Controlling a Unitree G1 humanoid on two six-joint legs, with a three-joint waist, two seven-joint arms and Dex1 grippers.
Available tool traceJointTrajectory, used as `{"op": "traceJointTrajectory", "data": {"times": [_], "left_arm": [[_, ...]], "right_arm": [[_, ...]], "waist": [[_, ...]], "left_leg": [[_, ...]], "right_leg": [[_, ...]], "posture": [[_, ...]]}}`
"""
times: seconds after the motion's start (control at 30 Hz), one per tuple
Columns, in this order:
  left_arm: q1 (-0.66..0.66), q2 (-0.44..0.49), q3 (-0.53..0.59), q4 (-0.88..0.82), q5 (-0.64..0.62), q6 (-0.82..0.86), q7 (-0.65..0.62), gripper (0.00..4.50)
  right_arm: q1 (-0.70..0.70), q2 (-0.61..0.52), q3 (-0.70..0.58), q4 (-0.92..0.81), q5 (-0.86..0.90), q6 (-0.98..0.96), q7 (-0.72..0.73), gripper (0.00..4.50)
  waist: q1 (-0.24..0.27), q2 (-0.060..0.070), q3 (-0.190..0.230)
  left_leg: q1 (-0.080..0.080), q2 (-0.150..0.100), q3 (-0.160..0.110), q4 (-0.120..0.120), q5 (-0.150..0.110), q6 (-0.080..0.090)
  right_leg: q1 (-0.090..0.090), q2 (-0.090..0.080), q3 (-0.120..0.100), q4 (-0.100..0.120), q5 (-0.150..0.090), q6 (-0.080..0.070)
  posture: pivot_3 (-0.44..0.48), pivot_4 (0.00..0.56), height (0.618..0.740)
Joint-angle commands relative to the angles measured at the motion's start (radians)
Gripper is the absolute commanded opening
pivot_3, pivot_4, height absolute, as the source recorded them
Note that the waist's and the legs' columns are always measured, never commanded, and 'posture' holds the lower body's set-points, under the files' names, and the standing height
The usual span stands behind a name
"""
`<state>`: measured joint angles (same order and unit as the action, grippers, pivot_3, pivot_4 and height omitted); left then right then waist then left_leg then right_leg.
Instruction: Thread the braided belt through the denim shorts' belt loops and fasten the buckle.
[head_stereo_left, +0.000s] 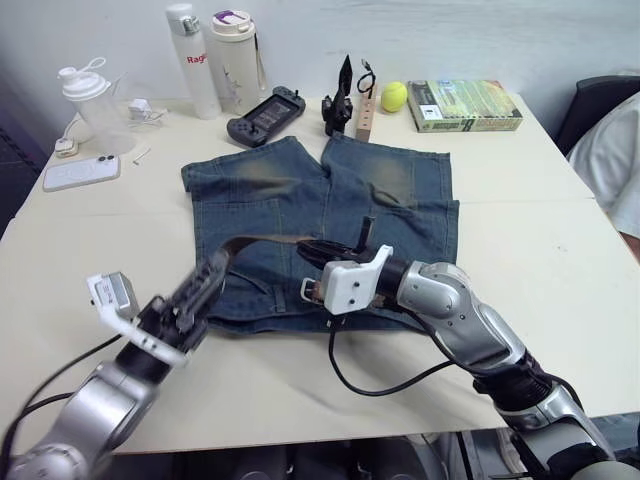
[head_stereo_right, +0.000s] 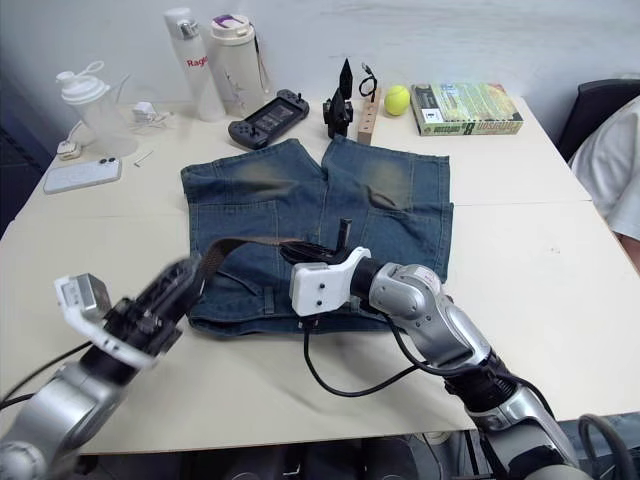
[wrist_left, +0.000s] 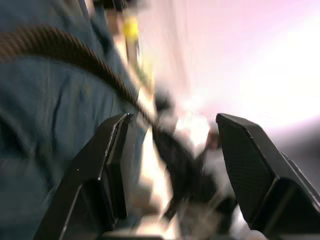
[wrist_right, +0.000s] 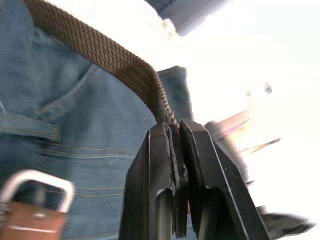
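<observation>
The denim shorts (head_stereo_left: 320, 200) lie flat mid-table, legs pointing away and waistband (head_stereo_left: 262, 318) toward me. The braided belt (head_stereo_left: 265, 238) arcs over the waist area. My right gripper (wrist_right: 172, 127) is shut on the belt's woven part (wrist_right: 100, 50), just above the shorts. The silver buckle (wrist_right: 35, 192) on its brown leather end rests on the denim close to that gripper, and it shows beside the wrist (head_stereo_left: 308, 290). My left gripper (wrist_left: 172, 120) is open and holds nothing. It hovers at the shorts' left waist corner (head_stereo_left: 205, 285), near the belt's other stretch. I can make out belt loops.
Along the table's far edge stand a shaker bottle (head_stereo_left: 92, 105), two tall bottles (head_stereo_left: 210, 60), a game controller (head_stereo_left: 265, 115), a wooden block (head_stereo_left: 367, 115), a tennis ball (head_stereo_left: 394, 96) and a book (head_stereo_left: 463, 105). A phone (head_stereo_left: 80, 172) lies far left. A person's white sleeve (head_stereo_left: 612, 160) is at the right edge.
</observation>
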<state>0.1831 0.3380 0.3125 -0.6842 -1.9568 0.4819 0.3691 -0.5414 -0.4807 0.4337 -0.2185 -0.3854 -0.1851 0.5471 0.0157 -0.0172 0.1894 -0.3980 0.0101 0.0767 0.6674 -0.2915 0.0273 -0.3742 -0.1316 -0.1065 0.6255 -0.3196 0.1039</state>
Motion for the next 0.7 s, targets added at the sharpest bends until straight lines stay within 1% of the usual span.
{"op": "traceJointTrajectory", "data": {"times": [0.03,0.17,0.27,0.43,0.7], "left_arm": [[-0.048,-0.024,-0.052,-0.019,-0.015,-0.049,0.124,2.86],[-0.078,-0.089,-0.056,-0.008,-0.015,-0.08,0.172,2.86],[-0.077,-0.089,-0.042,0.04,-0.015,-0.051,0.182,2.86],[-0.094,-0.097,-0.038,0.103,-0.015,0.008,0.15,2.86],[-0.198,-0.139,-0.051,0.183,-0.015,0.054,0.189,2.86]], "right_arm": [[0.005,-0.033,-0.002,0.047,-0.072,-0.193,-0.081,0.0],[0.005,-0.038,-0.013,0.096,-0.097,-0.306,-0.123,0.0],[-0.001,-0.027,-0.029,0.108,-0.103,-0.352,-0.147,0.0],[0.006,-0.023,-0.031,0.114,-0.095,-0.384,-0.144,0.0],[0.016,-0.017,-0.035,0.109,-0.084,-0.411,-0.131,0.0]], "waist": [[-0.002,-0.003,-0.002],[-0.013,-0.003,-0.002],[-0.016,-0.003,-0.002],[-0.013,-0.003,-0.002],[-0.012,-0.003,-0.002]], "left_leg": [[0.0,0.001,0.0,0.0,0.0,0.0],[0.0,0.002,0.001,-0.001,0.0,0.0],[0.0,0.002,0.001,-0.001,0.0,0.0],[0.0,0.002,0.001,-0.001,0.0,0.0],[0.0,0.002,0.001,0.0,0.001,0.0]], "right_leg": [[0.0,0.0,0.0,0.001,0.0,0.0],[0.001,0.003,0.0,0.0,0.0,0.0],[0.001,0.004,0.0,0.001,0.0,0.0],[0.001,0.006,0.0,0.0,0.0,0.0],[0.001,0.006,0.0,-0.001,0.0,0.0]], "posture": [[0.0,0.15,0.72],[0.0,0.15,0.72],[0.0,0.15,0.72],[0.0,0.15,0.72],[0.0,0.15,0.72]]}}
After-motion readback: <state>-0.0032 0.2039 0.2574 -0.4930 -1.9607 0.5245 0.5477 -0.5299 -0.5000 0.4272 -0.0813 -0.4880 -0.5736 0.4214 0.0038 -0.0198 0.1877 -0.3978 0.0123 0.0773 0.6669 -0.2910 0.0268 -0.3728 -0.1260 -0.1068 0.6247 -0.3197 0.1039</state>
